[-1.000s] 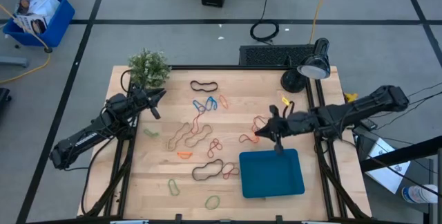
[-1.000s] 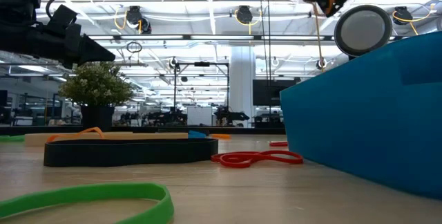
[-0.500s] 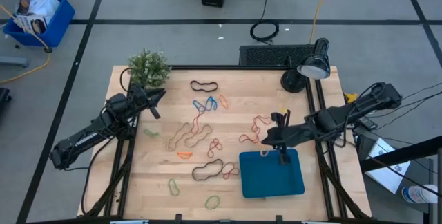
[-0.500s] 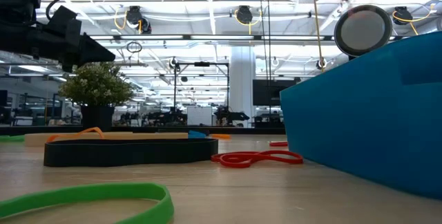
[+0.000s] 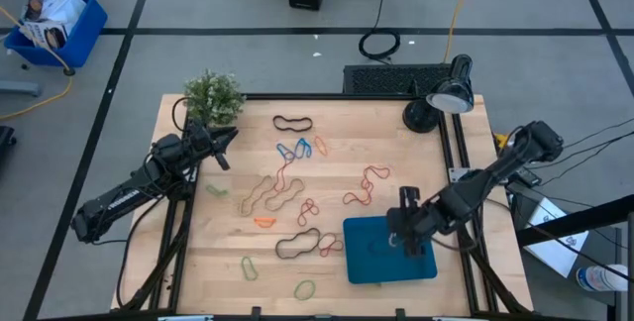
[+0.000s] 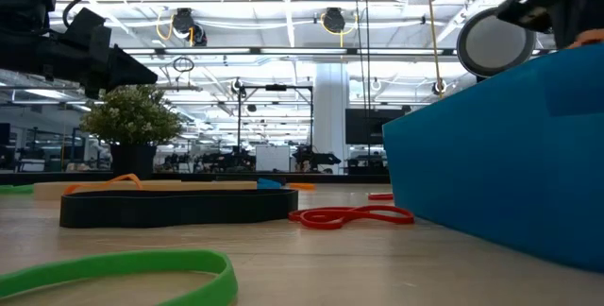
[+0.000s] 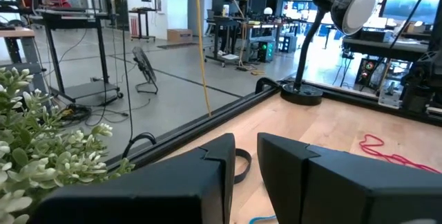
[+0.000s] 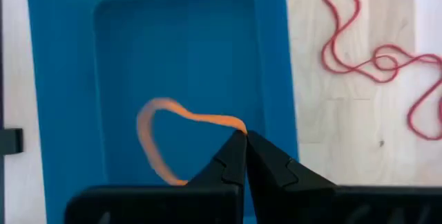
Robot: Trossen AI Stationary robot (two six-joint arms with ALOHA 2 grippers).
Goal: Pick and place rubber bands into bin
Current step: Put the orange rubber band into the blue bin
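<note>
Orange rubber band (image 8: 160,137) pinched in the closed right gripper (image 8: 243,141), hanging over the teal bin (image 5: 365,266) at lower right of the tabletop (image 5: 347,133). Left gripper (image 5: 230,139) idles at upper left beside the plant (image 5: 212,95), fingers narrowly parted, holding nothing.

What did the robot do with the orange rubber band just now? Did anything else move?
The right pincer carried the orange rubber band from over the bare wood to above the teal bin, staying shut on it the whole way. The left pincer stayed by the plant, and the other rubber bands on the table did not move.
</note>
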